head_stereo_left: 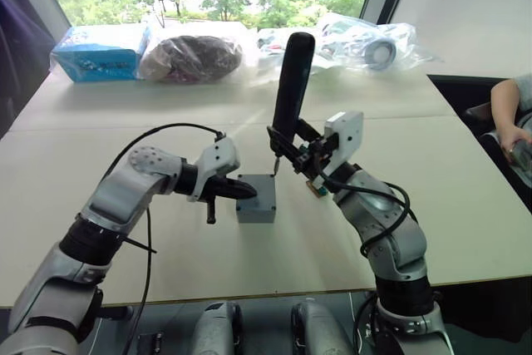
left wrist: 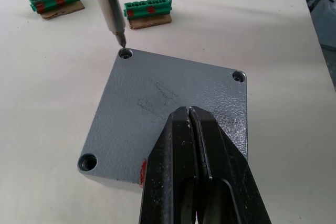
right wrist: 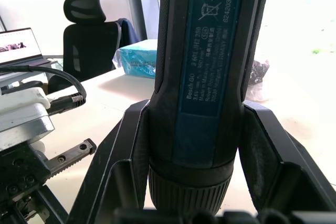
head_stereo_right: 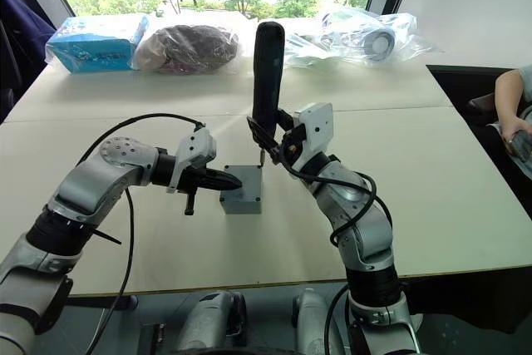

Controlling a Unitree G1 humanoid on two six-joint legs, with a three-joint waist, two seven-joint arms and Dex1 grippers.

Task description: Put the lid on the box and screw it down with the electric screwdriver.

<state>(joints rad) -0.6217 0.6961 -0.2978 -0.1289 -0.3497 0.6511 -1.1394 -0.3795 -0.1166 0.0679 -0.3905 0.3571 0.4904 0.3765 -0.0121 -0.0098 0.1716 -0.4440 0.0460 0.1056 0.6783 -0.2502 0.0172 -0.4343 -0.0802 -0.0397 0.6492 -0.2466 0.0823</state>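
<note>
While left jaws press the lid [left wrist: 168, 108], the electric screwdriver [head_stereo_left: 293, 89] meets its corner.

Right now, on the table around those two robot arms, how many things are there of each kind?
Grey metal box with its lid on: 1
Electric screwdriver: 1
Green terminal blocks: 2
Blue packet: 1
Clear plastic bags at the far edge: at least 2
Total: at least 7
</note>
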